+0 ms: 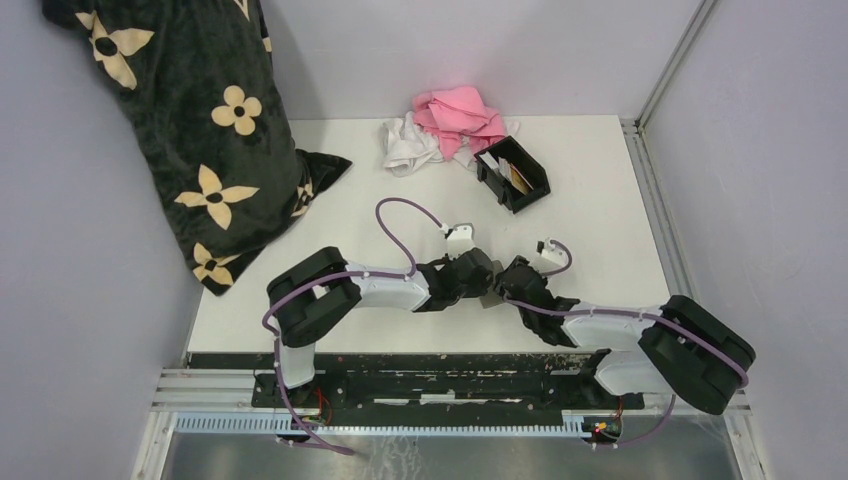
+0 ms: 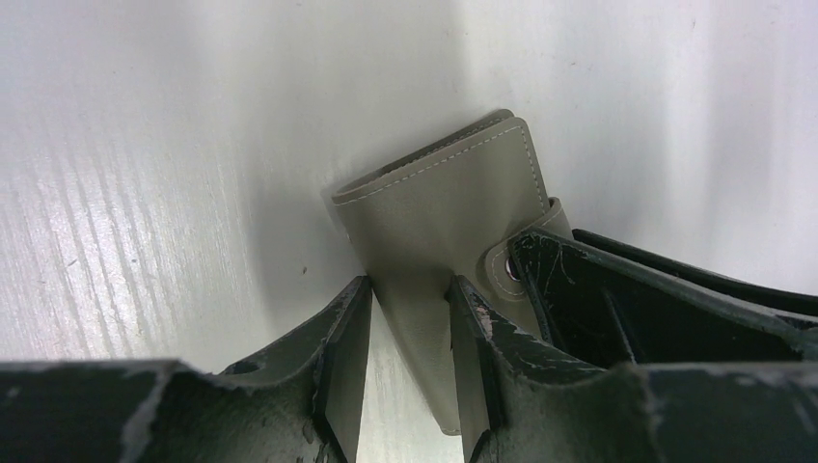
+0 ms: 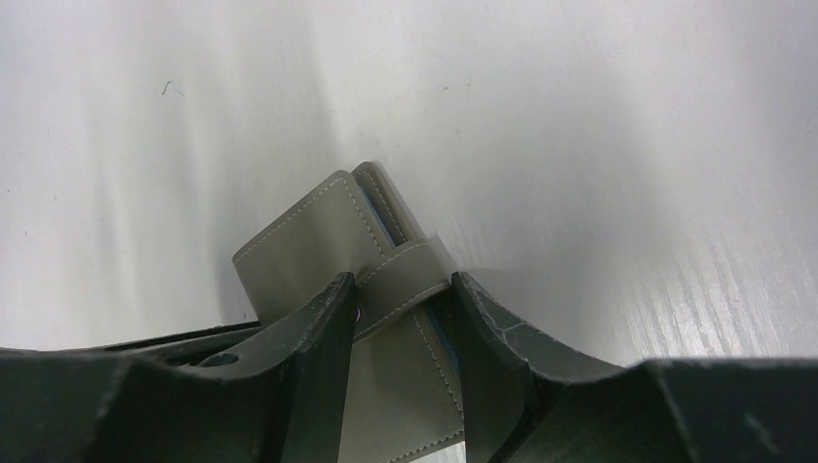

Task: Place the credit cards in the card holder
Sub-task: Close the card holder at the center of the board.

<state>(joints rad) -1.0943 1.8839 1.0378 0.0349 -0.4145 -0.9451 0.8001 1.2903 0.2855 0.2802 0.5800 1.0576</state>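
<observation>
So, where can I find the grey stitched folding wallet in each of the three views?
Top external: the grey stitched folding wallet is at the centre, mostly hidden between the two arms.
Left wrist: wallet at the centre, in the jaws of the left gripper.
Right wrist: wallet centre-left, its strap in the jaws of the right gripper.
Shared landmark: the white table under it.

arms (image 1: 390, 288) 2 | card holder (image 1: 522, 202) 1 | cards (image 1: 519, 176) 2 visible | wallet (image 2: 453, 207) 1 | cloths (image 1: 455, 115) 2 | blanket (image 1: 190, 110) 1
</observation>
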